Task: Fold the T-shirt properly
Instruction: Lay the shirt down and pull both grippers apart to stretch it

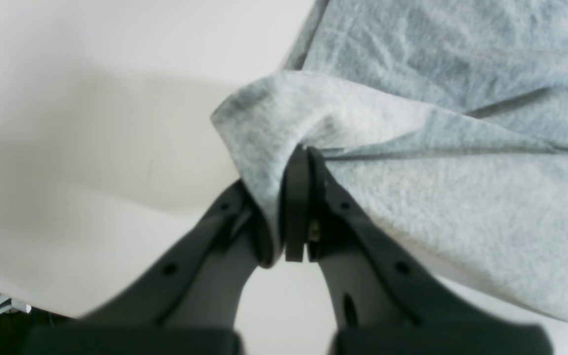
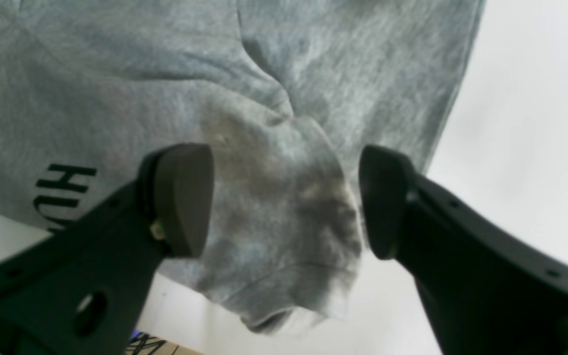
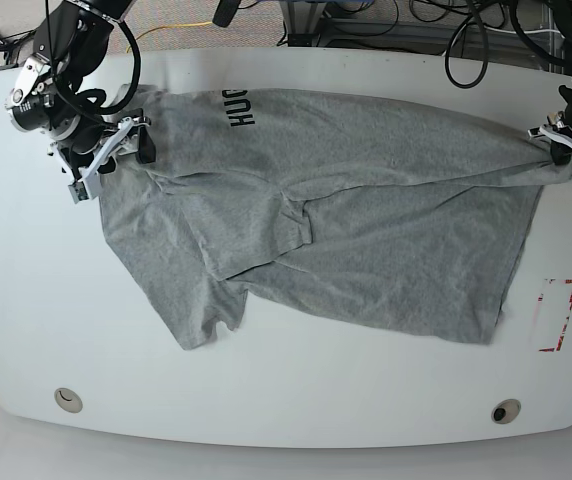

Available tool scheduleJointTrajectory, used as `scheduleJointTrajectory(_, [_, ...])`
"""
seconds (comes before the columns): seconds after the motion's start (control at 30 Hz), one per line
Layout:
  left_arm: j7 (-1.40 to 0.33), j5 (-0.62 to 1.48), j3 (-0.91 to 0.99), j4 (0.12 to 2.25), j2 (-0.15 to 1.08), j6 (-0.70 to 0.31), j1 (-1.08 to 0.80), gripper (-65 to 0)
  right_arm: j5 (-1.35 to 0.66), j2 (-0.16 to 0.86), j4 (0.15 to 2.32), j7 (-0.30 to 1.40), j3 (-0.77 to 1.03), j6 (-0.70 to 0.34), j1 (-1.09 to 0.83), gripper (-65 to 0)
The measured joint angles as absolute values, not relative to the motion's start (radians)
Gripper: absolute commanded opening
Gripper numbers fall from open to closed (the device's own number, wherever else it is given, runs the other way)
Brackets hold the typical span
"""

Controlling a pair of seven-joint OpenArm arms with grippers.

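The heather-grey T-shirt (image 3: 366, 200) lies spread and wrinkled on the white table (image 3: 296, 390), with black lettering (image 3: 240, 108) near its far edge. My left gripper (image 1: 304, 154) is shut on a pinched fold at the shirt's edge; in the base view it (image 3: 564, 148) holds the shirt's right corner, pulled taut. My right gripper (image 2: 284, 197) is open, its jaws on either side of a bunched hump of fabric (image 2: 284, 222) without closing on it. In the base view it (image 3: 116, 148) sits at the shirt's far left corner. The lettering (image 2: 64, 192) also shows in the right wrist view.
A red-outlined mark (image 3: 554, 315) lies on the table right of the shirt. Two round holes (image 3: 66, 400) (image 3: 506, 411) sit near the front edge. Cables (image 3: 436, 25) run behind the table's far edge.
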State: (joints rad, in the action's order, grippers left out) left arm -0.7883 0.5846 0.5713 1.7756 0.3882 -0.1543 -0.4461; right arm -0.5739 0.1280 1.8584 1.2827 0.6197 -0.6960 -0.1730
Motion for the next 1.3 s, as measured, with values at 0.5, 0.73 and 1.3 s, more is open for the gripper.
scheduleJointTrajectory(0.5, [-0.789, 0.585, 0.571, 1.775, 0.388, -0.154, -0.448, -65.0, -0.57, 0.163, 1.727, 1.248, 0.601, -0.696, -0.143, -54.7])
scheduleJointTrajectory(0.73, [-0.789, 0.585, 0.571, 1.775, 0.389, -0.155, -0.446, -64.9, -0.577, 0.163, 1.727, 1.242, 0.6, -0.697, -0.191, -64.8])
scheduleJointTrajectory(1.3, [-0.791, 0.527, 0.554, 1.734, 0.411, -0.228, -0.38, -64.9, -0.591, 0.088, 1.952, 1.265, 0.71, -0.697, -0.387, -65.0])
